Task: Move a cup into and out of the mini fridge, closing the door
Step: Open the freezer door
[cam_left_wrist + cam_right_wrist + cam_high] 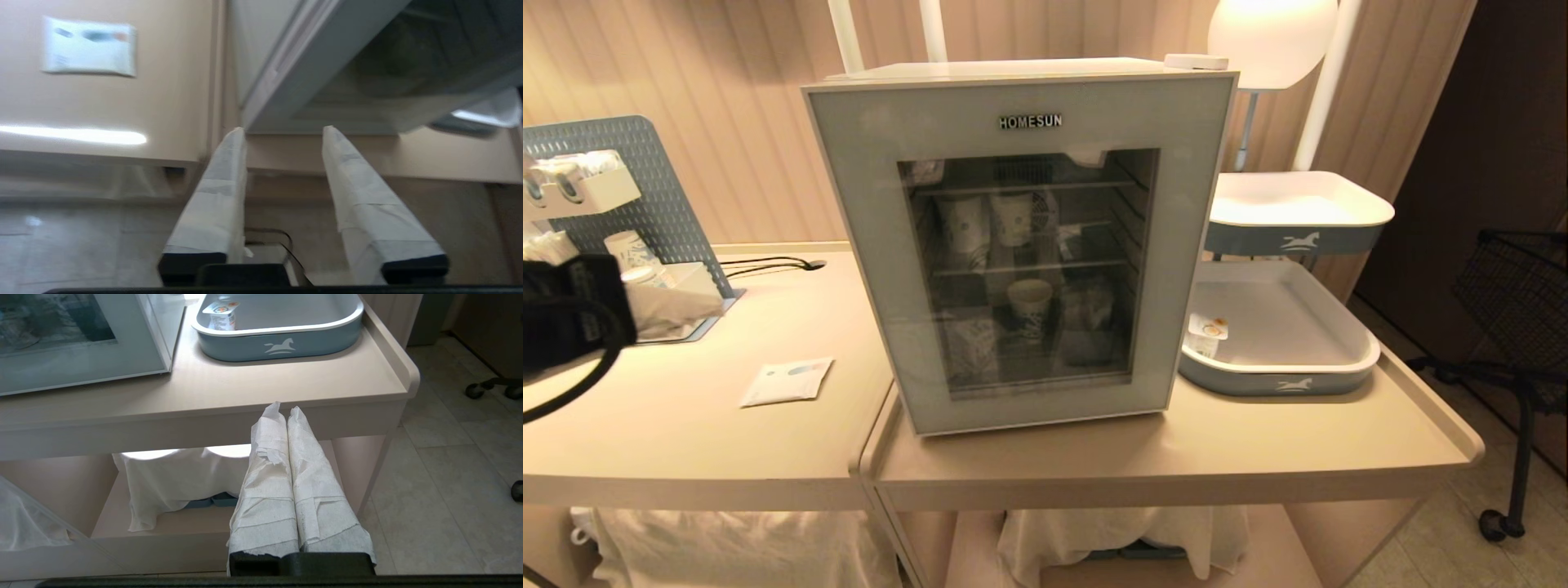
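Several pale cups point(1011, 219) blur behind the door point(1021, 245)'s dark glass.

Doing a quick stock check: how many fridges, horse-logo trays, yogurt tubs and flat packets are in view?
Fridge: 1
Trays: 2
Yogurt tub: 1
Packet: 1
Total: 5
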{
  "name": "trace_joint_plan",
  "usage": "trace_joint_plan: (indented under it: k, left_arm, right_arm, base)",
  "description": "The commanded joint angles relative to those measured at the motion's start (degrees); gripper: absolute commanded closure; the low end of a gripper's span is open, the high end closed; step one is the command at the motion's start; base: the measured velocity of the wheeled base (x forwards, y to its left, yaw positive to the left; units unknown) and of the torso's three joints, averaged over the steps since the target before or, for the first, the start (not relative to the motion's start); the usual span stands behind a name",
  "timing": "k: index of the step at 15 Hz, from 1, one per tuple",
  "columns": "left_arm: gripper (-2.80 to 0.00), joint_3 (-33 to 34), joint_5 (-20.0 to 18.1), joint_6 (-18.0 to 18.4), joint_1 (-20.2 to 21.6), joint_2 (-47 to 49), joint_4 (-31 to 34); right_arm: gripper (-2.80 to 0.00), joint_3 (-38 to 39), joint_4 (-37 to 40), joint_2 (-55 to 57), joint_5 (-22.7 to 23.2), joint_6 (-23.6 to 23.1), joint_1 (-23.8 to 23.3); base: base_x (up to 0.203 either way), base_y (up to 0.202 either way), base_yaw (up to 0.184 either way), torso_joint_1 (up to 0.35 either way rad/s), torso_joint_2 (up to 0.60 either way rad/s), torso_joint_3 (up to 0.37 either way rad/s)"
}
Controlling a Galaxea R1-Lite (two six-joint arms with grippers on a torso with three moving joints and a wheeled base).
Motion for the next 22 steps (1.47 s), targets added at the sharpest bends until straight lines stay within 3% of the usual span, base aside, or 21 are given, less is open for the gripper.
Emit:
trace_joint_plan:
  k: [1,2,4,6,7,12,13,22]
  left_arm:
    - [-2.8,0.4,-21.1,1.1,4.1,9.6,-2.1]
    - [-2.8,2.5,-29.9,3.5,5.7,11.5,-6.4]
    - [-2.8,9.2,-41.7,6.7,7.9,15.1,-20.8]
    - [-2.8,15.7,-50.3,7.7,8.8,17.0,-32.6]
    - [-2.8,18.0,-52.4,8.0,9.0,17.8,-37.5]
    - [-2.8,22.3,-53.5,8.6,9.9,25.2,-58.3]
    - [0.0,22.4,-53.2,8.7,10.2,26.1,-60.3]
    - [0.0,17.2,-53.1,8.9,8.3,31.9,-61.2]
  right_arm:
    - [0.0,0.0,0.0,0.1,0.0,0.0,0.0]
    - [0.0,0.0,0.0,0.1,0.0,0.0,0.0]
    - [0.0,0.0,0.0,0.1,0.0,0.0,0.0]
    - [0.0,0.1,0.0,0.1,0.0,0.0,0.0]
    - [0.0,0.0,0.0,0.1,0.0,0.0,0.0]
    - [0.0,0.0,0.0,0.1,0.0,0.0,0.0]
    - [0.0,0.0,0.0,0.1,0.0,0.0,0.0]
    - [0.0,0.1,0.0,0.1,0.0,0.0,0.0]
  base:
    - [0.0,0.0,0.0,0.0,0.0,0.0]
    - [0.0,0.0,0.0,0.0,0.0,0.0]
    - [0.0,0.0,0.0,0.0,0.0,0.0]
    - [0.0,0.0,0.0,0.0,0.0,0.0]
    - [0.0,0.0,0.0,0.0,0.0,0.0]
    - [0.0,0.0,0.0,0.0,0.0,0.0]
    - [0.0,0.0,0.0,0.0,0.0,0.0]
    - [0.0,0.0,0.0,0.0,0.0,0.0]
